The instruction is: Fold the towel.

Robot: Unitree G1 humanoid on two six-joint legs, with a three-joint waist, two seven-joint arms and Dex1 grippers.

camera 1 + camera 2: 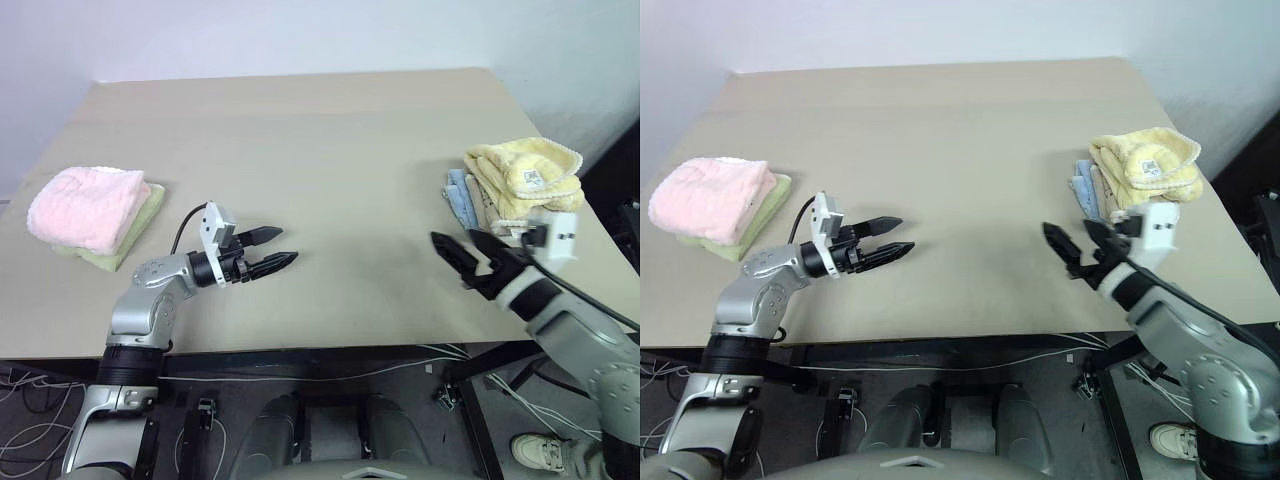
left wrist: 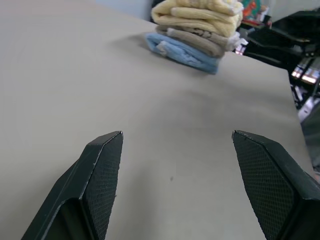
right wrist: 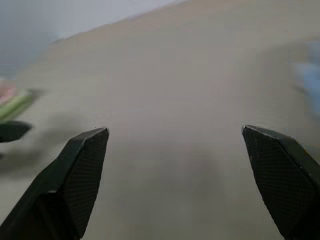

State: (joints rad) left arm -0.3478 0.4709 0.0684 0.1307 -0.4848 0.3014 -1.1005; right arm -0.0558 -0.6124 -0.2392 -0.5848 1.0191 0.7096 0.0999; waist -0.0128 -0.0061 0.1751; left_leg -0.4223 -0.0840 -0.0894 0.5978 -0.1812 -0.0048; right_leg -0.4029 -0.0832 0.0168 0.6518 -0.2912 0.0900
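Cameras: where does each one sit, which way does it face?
Head eyes: on the head, looking forward and down on the table; left claw and right claw show, both open.
Left wrist view: on the left wrist, faces across the table to the yellow towel atop its stack; own fingers show.
Right wrist view: on the right wrist, faces the pink towel's side; own fingers show.
Shared: table, towel stack.

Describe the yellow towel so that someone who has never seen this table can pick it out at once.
Start from the tan table and go to its edge on the robot's right, where a small stack of folded cloths sits. The pale yellow towel is the top layer, bunched and fluffy, with a small label showing. Under it lie a beige towel and a light blue cloth; the stack at the opposite edge is topped by a pink towel.
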